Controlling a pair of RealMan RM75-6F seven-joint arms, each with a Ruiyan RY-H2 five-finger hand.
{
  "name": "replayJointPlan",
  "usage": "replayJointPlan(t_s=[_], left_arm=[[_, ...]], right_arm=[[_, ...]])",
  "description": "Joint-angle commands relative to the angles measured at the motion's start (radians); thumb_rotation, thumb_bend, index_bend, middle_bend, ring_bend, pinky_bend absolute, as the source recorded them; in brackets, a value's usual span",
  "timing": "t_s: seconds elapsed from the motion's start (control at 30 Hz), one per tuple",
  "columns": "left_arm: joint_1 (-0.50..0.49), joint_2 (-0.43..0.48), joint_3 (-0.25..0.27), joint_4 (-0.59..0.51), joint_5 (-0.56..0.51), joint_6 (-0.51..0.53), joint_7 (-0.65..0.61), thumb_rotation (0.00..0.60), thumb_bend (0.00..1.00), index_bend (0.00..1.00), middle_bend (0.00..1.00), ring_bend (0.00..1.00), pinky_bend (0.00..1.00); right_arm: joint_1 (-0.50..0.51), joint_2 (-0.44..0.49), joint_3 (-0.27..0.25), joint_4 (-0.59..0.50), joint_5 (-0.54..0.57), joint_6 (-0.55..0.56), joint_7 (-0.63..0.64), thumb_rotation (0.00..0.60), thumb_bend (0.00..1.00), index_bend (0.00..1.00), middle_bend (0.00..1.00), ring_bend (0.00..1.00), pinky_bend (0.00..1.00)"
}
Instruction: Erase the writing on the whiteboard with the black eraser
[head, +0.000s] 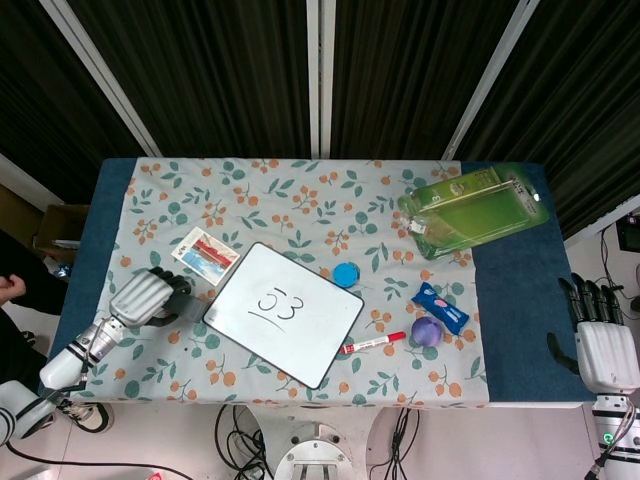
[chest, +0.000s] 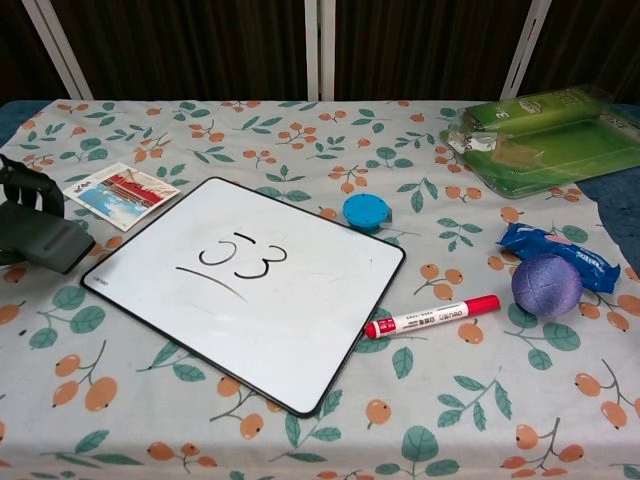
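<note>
- the left hand (head: 143, 297) sits at the table's left edge, fingers curled around the black eraser (chest: 42, 240); it is grasping it.
- the eraser lies low, just beside the left corner of the whiteboard (head: 284, 312), tilted toward it; whether it touches the cloth cannot be told.
- the step in hand looks like carrying the eraser to the board; no wiping has begun, since the writing (chest: 232, 262) is whole.
- the next move likely calls for lifting the eraser over the board's rim, laying its flat face on the marks near the middle, and rubbing across them.
- the left forearm reaches in from the lower left corner, wrist angled toward the board.
- the right hand (head: 606, 340) hangs well apart, off the table's right edge, fingers straight and apart, holding nothing.
- around the board: a card (head: 205, 255) at its upper left, a blue cap (head: 346, 274) at its upper right edge, a red marker (head: 373, 343) to its right.
</note>
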Motion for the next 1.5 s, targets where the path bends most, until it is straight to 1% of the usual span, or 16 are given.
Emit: replayJointPlan(t_s=[0.03, 0.1, 0.17, 0.3, 0.37, 0.47, 0.57, 0.73, 0.87, 1.13, 1.5], left_arm=[[-0.008, 0.037, -0.013, -0.081, -0.015, 0.002, -0.024, 0.6, 0.32, 0.62, 0.52, 0.45, 0.46], [-0.019, 0.061, -0.018, -0.149, -0.007, 0.006, 0.004, 0.6, 0.34, 0.63, 0.53, 0.46, 0.48], [-0.035, 0.077, -0.024, -0.218, 0.006, 0.0, 0.058, 0.6, 0.37, 0.64, 0.54, 0.47, 0.49], [-0.066, 0.076, -0.057, -0.336, -0.002, -0.03, 0.155, 0.6, 0.38, 0.67, 0.56, 0.49, 0.51], [-0.084, 0.06, -0.077, -0.387, -0.019, -0.059, 0.201, 0.6, 0.38, 0.68, 0.57, 0.5, 0.52], [-0.103, 0.03, -0.097, -0.433, -0.038, -0.096, 0.262, 0.6, 0.38, 0.68, 0.58, 0.51, 0.52], [-0.128, -0.022, -0.113, -0.472, -0.051, -0.141, 0.335, 0.6, 0.39, 0.69, 0.59, 0.51, 0.53], [-0.161, -0.094, -0.126, -0.469, -0.096, -0.231, 0.45, 0.6, 0.39, 0.7, 0.59, 0.52, 0.53], [-0.165, -0.128, -0.123, -0.454, -0.114, -0.256, 0.508, 0.6, 0.39, 0.71, 0.61, 0.53, 0.54], [-0.151, -0.133, -0.112, -0.45, -0.147, -0.261, 0.567, 0.6, 0.4, 0.72, 0.62, 0.54, 0.54], [-0.148, -0.138, -0.122, -0.411, -0.192, -0.274, 0.573, 0.6, 0.4, 0.76, 0.65, 0.57, 0.57]], right_arm=[[0.001, -0.001, 0.0, 0.002, 0.001, -0.002, 0.002, 0.6, 0.29, 0.0, 0.0, 0.0, 0.0], [0.003, -0.004, 0.0, 0.005, 0.002, -0.007, 0.005, 0.6, 0.29, 0.0, 0.0, 0.0, 0.0], [0.006, -0.008, -0.001, 0.009, 0.002, -0.013, 0.008, 0.6, 0.29, 0.0, 0.0, 0.0, 0.0], [0.01, -0.014, -0.003, 0.014, -0.004, -0.017, 0.015, 0.6, 0.29, 0.0, 0.0, 0.0, 0.0], [0.009, -0.012, -0.003, 0.015, -0.007, -0.013, 0.021, 0.6, 0.29, 0.0, 0.0, 0.0, 0.0], [0.004, -0.003, 0.0, 0.014, -0.007, -0.002, 0.033, 0.6, 0.29, 0.0, 0.0, 0.0, 0.0], [-0.005, 0.011, 0.003, 0.016, -0.004, 0.011, 0.052, 0.6, 0.29, 0.0, 0.0, 0.0, 0.0], [-0.015, 0.018, 0.001, 0.033, 0.0, 0.018, 0.086, 0.6, 0.29, 0.0, 0.0, 0.0, 0.0], [-0.02, 0.02, 0.001, 0.048, 0.002, 0.021, 0.107, 0.6, 0.29, 0.0, 0.0, 0.0, 0.0], [-0.016, 0.011, 0.002, 0.07, 0.007, 0.007, 0.125, 0.6, 0.29, 0.0, 0.0, 0.0, 0.0], [-0.012, 0.008, 0.003, 0.063, 0.008, 0.001, 0.106, 0.6, 0.29, 0.0, 0.0, 0.0, 0.0]])
